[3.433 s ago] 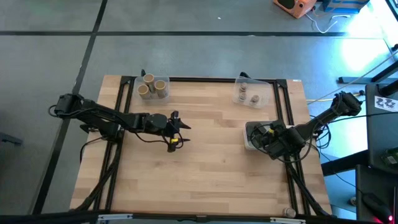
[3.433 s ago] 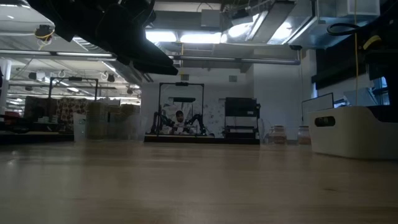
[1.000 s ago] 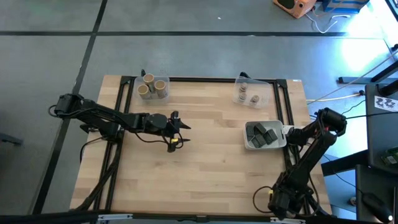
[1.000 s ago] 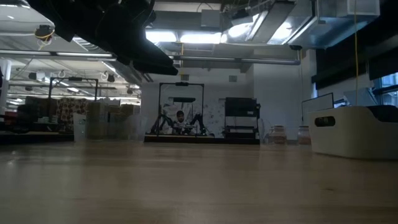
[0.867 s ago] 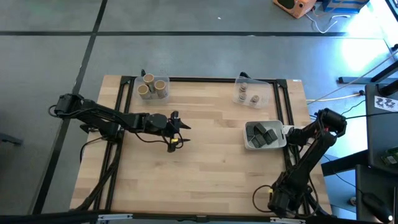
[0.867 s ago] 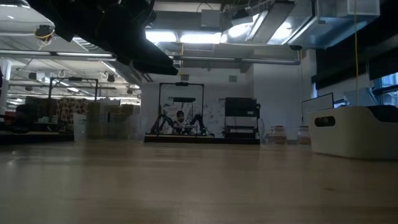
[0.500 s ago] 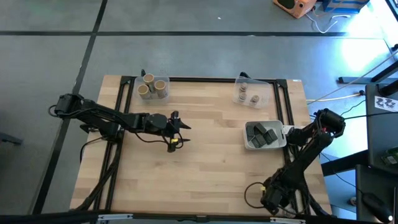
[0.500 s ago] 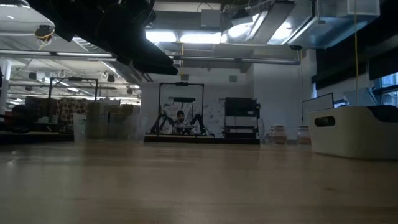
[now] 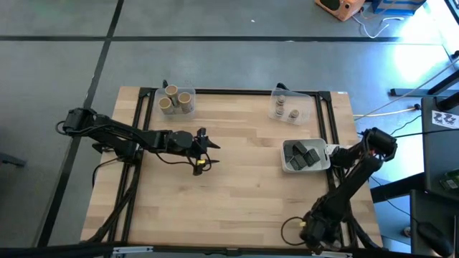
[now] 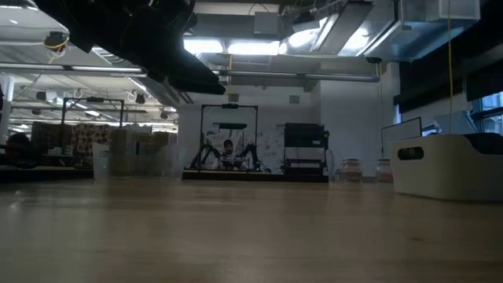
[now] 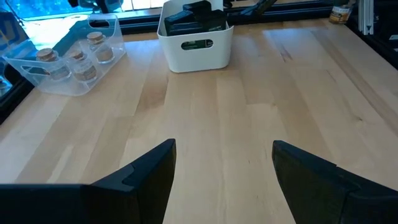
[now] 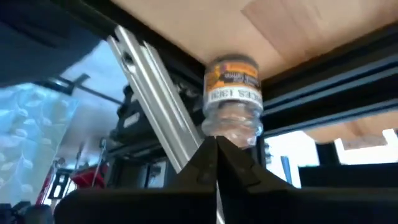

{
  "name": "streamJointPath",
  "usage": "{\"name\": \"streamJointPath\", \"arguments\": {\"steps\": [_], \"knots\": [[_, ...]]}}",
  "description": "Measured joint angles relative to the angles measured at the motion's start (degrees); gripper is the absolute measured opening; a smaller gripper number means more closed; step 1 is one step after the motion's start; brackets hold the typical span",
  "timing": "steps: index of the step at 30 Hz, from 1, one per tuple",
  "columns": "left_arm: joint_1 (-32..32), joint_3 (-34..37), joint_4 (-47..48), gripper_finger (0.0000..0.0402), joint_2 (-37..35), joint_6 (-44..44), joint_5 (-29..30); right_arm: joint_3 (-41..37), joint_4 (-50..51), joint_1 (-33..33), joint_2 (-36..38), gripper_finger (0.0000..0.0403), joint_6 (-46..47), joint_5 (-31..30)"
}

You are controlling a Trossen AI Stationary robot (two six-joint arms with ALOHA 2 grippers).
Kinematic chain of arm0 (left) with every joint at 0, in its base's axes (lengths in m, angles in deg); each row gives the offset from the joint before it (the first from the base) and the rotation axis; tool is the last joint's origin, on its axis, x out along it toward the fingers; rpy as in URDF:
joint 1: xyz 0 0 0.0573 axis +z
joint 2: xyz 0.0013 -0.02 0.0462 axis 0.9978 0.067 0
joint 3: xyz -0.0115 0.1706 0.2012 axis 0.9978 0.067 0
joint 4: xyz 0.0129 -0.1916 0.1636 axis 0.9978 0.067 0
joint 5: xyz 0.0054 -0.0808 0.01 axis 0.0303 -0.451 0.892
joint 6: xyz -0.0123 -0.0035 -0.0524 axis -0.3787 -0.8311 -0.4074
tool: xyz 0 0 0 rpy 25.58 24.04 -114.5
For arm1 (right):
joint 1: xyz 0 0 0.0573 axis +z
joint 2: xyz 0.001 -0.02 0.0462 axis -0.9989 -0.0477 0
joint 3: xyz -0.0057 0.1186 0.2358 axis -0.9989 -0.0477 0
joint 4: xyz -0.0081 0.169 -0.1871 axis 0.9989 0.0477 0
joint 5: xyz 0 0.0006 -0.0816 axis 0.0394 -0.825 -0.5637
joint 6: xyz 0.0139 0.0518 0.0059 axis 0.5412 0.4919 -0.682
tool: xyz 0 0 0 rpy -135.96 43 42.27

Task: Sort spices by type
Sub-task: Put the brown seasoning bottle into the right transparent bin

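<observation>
The spices sit sorted in three containers. Tan cylinders [image 9: 176,99] stand in a clear tray at the far left. Cork-capped jars [image 9: 285,109] stand in a clear tray [image 11: 68,59] at the far right. Dark boxy packs [image 9: 303,153] lie in the white dish [image 11: 194,50]. My left gripper [image 9: 206,147] hovers open over the table's middle with nothing between its fingers [image 11: 146,171]. My right gripper [image 9: 310,231] is shut, down at the table's near right edge, its tips [image 12: 216,144] right before a small jar [image 12: 233,93] with an orange label. My right gripper's shut fingertips [image 12: 211,155] point at the clear body of the orange-labelled jar [image 12: 233,121], which stands on the table's edge by the black frame. I cannot tell whether they touch it.
Black frame rails [image 9: 143,122] run along the table's left and right sides. Bare wood [image 9: 244,186] lies between the trays and the near edge. In the low view my left arm [image 10: 149,39] hangs at the upper left, the white dish [image 10: 448,165] at the right.
My right gripper, shut, has moved well toward the table's near edge, with the arm folding lower.
</observation>
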Motion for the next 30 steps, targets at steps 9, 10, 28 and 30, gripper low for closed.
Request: {"name": "streamJointPath", "arguments": {"steps": [9, 10, 28, 30], "knots": [[0.0, 0.0, 0.0, 0.0248, 0.0, 0.4, 0.0, 0.0, -2.6, 0.0, -3.8, 0.0001, -1.2, 6.2], [0.0, 0.0, 0.0, 0.0248, 0.0, 0.4, 0.0, 0.0, -2.3, 0.0, -3.8, 0.0001, -1.1, 6.9], [0.0, 0.0, 0.0, 0.0248, 0.0, 0.4, 0.0, 0.2, -2.2, 0.5, -8.3, 0.0001, -1.4, 13.5], [0.0, 0.0, 0.0, 0.0248, 0.0, 0.4, 0.0, 0.2, -2.0, 0.0, -8.2, 0.0001, -1.7, 12.3]]}}
